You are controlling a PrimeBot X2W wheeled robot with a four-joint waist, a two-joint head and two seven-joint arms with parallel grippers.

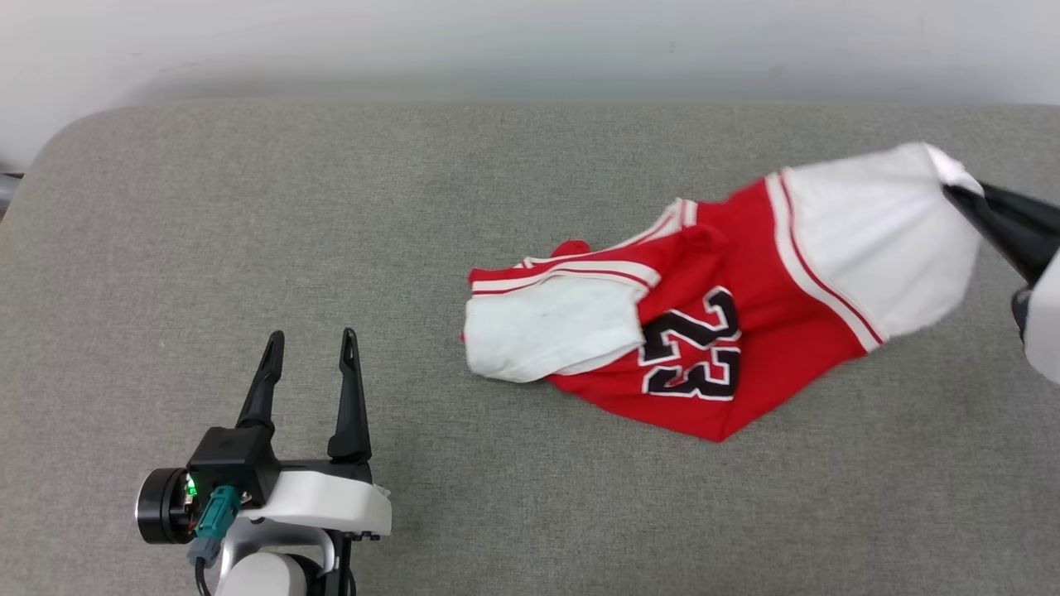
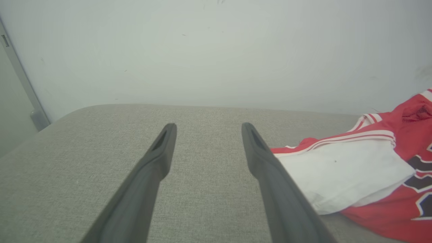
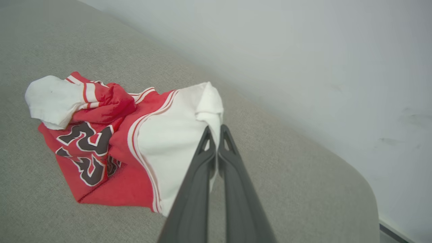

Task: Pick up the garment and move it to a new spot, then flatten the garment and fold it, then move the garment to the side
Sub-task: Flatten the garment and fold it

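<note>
Our right claw (image 3: 216, 130) clamped a white sleeve of the garment (image 1: 749, 248), crumpled right of centre on the desk (image 1: 248, 207), our left claw (image 1: 313, 338) apart, and we swung the sleeve quickly.

Red shirt (image 1: 770, 331) on a plain grey woven surface (image 1: 331, 207).
Its sleeves (image 1: 869, 240) are white, with red-and-white striped trim (image 1: 816, 280); the number 23 (image 1: 696, 352) is black, edged in white. The wall (image 1: 530, 41) behind is a pale grey-white.

L pincer (image 1: 312, 334) spread wide (fingers fwd); R pincer (image 3: 216, 129) clamped shut.
</note>
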